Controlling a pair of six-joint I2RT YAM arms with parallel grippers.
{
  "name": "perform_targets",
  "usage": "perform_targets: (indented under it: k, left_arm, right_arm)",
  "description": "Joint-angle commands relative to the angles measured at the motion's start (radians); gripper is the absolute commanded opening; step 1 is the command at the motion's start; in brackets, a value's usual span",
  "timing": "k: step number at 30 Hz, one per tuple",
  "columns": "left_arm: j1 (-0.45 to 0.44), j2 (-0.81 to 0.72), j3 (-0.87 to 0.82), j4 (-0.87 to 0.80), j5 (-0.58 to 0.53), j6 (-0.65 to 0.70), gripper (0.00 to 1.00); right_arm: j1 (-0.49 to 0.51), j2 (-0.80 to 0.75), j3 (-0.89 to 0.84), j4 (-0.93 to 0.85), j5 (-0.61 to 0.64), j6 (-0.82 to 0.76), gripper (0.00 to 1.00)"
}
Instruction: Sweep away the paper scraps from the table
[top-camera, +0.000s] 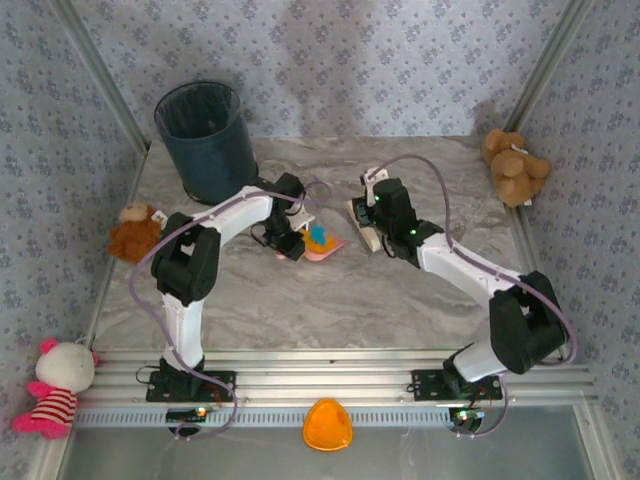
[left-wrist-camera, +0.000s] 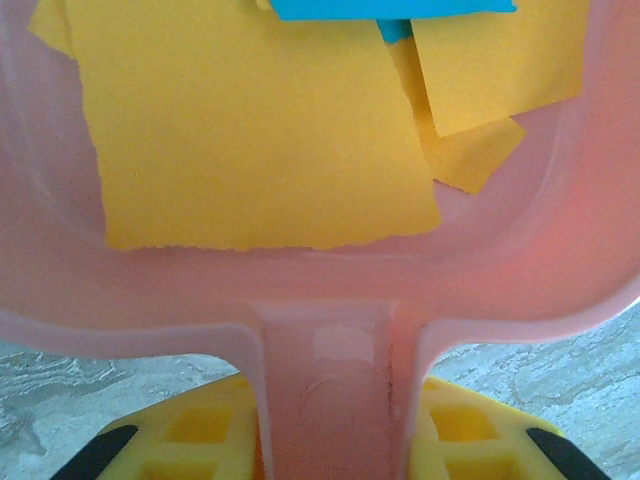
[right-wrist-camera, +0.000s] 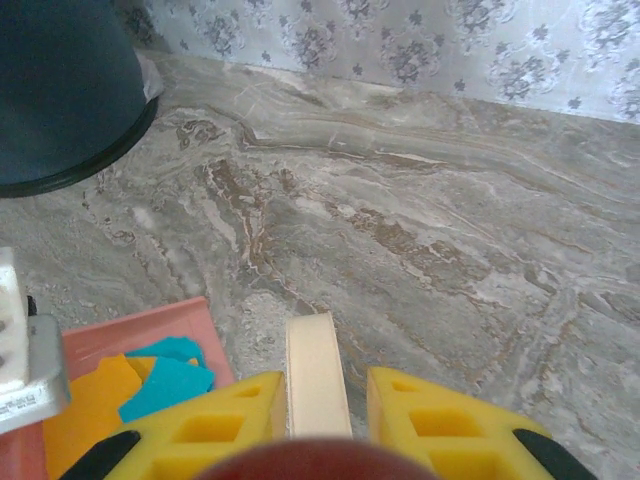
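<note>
1. Count, robot: two arms, each with one gripper.
2. Count, other items: one pink dustpan (left-wrist-camera: 330, 290), one dark bin (top-camera: 205, 140), three plush toys (brown (top-camera: 133, 232), brown (top-camera: 515, 165), pink-and-white (top-camera: 55, 385)) and one orange dome (top-camera: 328, 424) at the near edge.
3. Count, paper scraps (left-wrist-camera: 260, 140): the left wrist view shows at least three orange-yellow pieces and at least one cyan-blue piece, overlapping.
4. Location: all scraps seen lie inside the dustpan, which sits over the middle of the table (top-camera: 400, 300), to the right of the bin. Whether the pan touches the table cannot be told.
5. Left arm: reaches forward, then bends right. The left gripper (left-wrist-camera: 335, 432) has its yellow fingers clamped on the dustpan's handle.
6. Right arm: stretches forward and left, wrist raised. The right gripper (right-wrist-camera: 318, 410) pinches a cream flat bar (right-wrist-camera: 315, 365) between its fingers, just beside the pan's open side.
</note>
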Motion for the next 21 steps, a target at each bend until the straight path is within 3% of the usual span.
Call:
perform_targets:
  k: [1, 21]
  left_arm:
    - [0.006, -0.063, -0.002, 0.015, 0.021, -0.019, 0.0]
    - [0.063, -0.231, 0.112, -0.021, 0.156, -0.06, 0.0]
  right_arm:
    - [-0.008, -0.081, -0.033, 0.01, 0.041, 0.03, 0.0]
    - [-0.047, -0.343, -0.227, -0.073, 0.031, 0.016, 0.0]
